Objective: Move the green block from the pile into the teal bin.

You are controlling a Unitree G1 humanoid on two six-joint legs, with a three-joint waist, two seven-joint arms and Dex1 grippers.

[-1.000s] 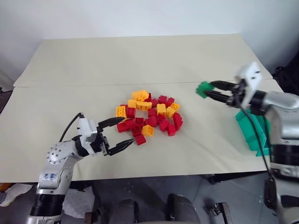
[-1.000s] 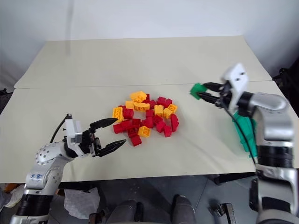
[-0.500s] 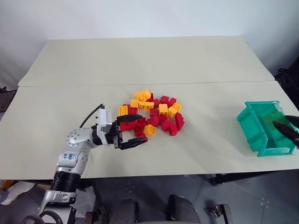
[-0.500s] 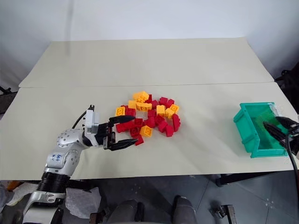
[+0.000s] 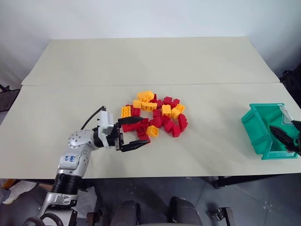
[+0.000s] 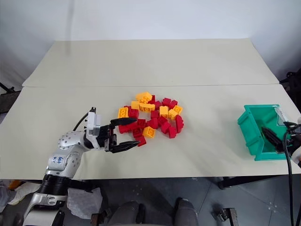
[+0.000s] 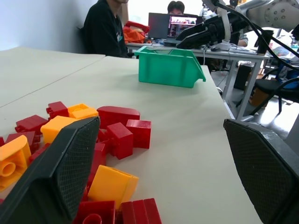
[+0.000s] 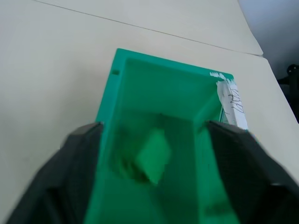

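The green block (image 8: 153,156) shows blurred inside the teal bin (image 5: 256,129), free of any finger. The bin stands at the table's right end near the front edge. My right gripper (image 5: 286,136) hangs over the bin's open top, open, one finger (image 8: 70,168) on each side of the block below. The pile (image 5: 155,110) of red and yellow-orange bricks lies mid-table. My left gripper (image 5: 146,129) stands open at the pile's near-left edge, pointing right, with nothing between its fingers (image 7: 60,168). The left wrist view looks across the bricks to the bin (image 7: 168,70), with the right gripper (image 7: 201,35) above it.
The beige table (image 5: 141,61) has a seam running left to right behind the pile. Its right edge lies just past the bin. Beyond the table, people (image 7: 105,28) sit at a desk with a laptop (image 7: 175,23).
My right gripper carried the green block right and down over the teal bin, then opened; the block has left its fingers. My left gripper edged closer to the pile. The camera shifted.
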